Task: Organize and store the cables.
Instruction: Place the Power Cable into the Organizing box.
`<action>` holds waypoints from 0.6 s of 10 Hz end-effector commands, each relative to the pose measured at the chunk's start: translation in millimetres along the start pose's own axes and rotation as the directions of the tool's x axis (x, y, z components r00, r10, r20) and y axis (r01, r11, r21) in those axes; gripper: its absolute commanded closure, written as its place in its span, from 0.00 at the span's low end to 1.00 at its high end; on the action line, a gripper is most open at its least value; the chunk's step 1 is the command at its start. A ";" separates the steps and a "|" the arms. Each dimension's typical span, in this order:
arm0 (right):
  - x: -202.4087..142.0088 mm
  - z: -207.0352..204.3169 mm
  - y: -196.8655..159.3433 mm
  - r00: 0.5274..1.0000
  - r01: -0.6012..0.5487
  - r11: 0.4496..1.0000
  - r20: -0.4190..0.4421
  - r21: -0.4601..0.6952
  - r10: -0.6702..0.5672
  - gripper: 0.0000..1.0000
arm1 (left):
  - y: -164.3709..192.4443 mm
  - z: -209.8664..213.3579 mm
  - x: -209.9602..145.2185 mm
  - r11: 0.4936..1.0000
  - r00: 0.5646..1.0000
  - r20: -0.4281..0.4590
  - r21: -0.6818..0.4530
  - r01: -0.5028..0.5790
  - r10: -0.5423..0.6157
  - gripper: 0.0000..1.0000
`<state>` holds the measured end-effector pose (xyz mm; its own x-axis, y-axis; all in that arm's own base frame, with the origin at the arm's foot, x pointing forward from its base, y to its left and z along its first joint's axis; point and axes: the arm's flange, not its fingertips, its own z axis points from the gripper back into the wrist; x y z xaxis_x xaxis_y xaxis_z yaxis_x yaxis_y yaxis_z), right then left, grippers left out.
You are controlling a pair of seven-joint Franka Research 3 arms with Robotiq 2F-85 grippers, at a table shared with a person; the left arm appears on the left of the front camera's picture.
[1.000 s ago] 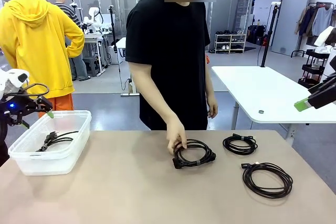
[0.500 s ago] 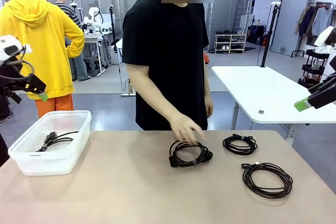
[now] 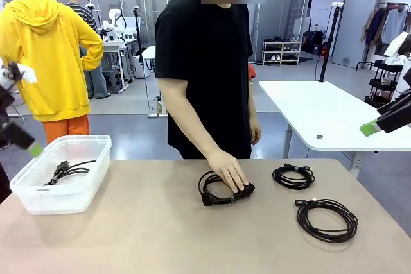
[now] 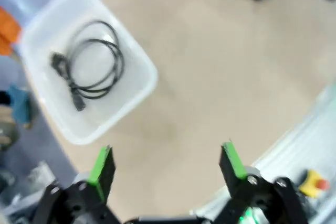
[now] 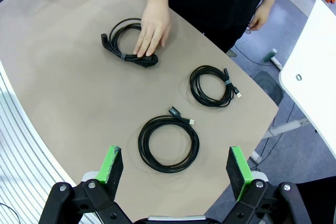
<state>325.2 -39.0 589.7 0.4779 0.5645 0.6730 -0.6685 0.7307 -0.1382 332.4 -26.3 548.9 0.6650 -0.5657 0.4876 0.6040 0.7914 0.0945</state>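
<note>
Cables (image 5: 168, 144): three on table (image 5: 63, 82), one in bin (image 3: 58, 200); left gripper (image 4: 166, 150), right gripper (image 5: 174, 151) gape empty.

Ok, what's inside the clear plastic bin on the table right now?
One coiled black cable lies on the floor of the bin, with its plug ends showing. The rest of the floor looks bare. Only the strip directly beneath the cable's strands is covered.
</note>
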 end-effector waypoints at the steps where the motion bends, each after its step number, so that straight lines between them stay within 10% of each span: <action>1: -0.3 -1.2 -0.6 1.000 -0.003 1.000 0.002 0.007 0.003 0.00 | -16.1 -1.7 -30.3 0.993 0.993 0.036 -0.001 0.115 -0.114 0.00; 6: -0.3 -1.2 -0.6 1.000 -0.003 1.000 0.002 0.007 0.003 0.00 | -16.0 6.9 -8.8 0.993 0.993 0.026 -0.013 0.114 -0.114 0.00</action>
<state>325.2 -39.0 589.8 0.4779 0.5645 0.6731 -0.6685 0.7307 -0.1382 311.5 -30.4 551.5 0.5632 -0.6557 0.5028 0.6951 0.7050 0.1407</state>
